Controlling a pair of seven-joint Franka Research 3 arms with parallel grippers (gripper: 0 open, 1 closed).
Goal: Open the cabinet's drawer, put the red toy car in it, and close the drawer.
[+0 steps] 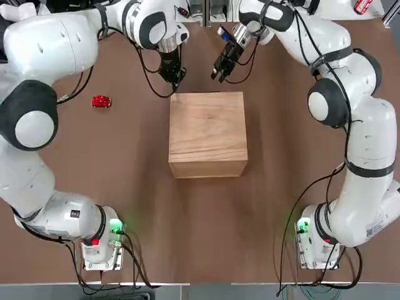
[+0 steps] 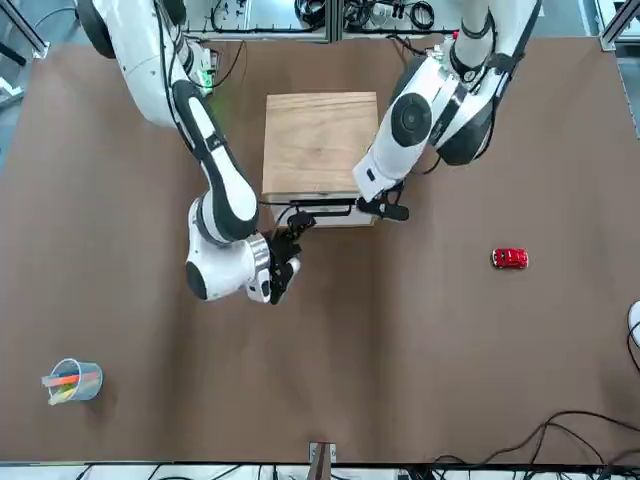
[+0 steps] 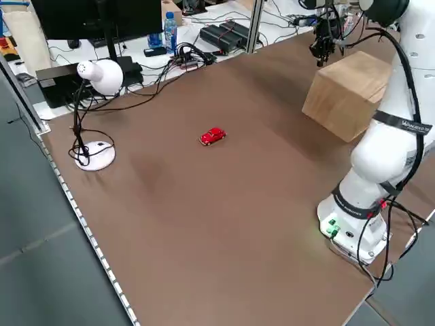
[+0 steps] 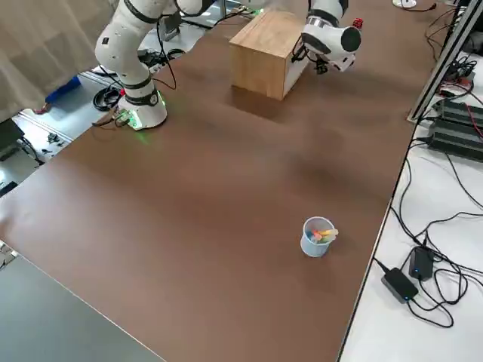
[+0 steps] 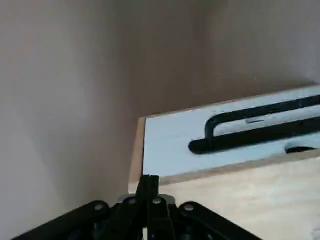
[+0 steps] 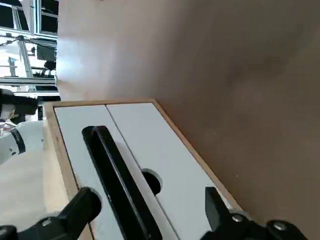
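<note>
The wooden cabinet [image 2: 320,140] sits mid-table with its drawer [image 2: 322,208] shut, the dark handle [image 2: 322,206] running along its near face. The right gripper [image 2: 291,240] hangs just off that face's left end, and the left gripper [image 2: 392,209] is at its right end. The red toy car [image 2: 509,258] lies well apart on the brown table [image 2: 400,360]. A cup of crayons [image 2: 72,381] stands far away near the lower left corner.

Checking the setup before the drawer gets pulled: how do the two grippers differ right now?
The left gripper is shut, fingers pressed together; the right gripper is open. The left sits over a near top corner of the cabinet; the right's spread fingers straddle the drawer's dark handle. Both hover at the cabinet's near face, holding nothing.
</note>
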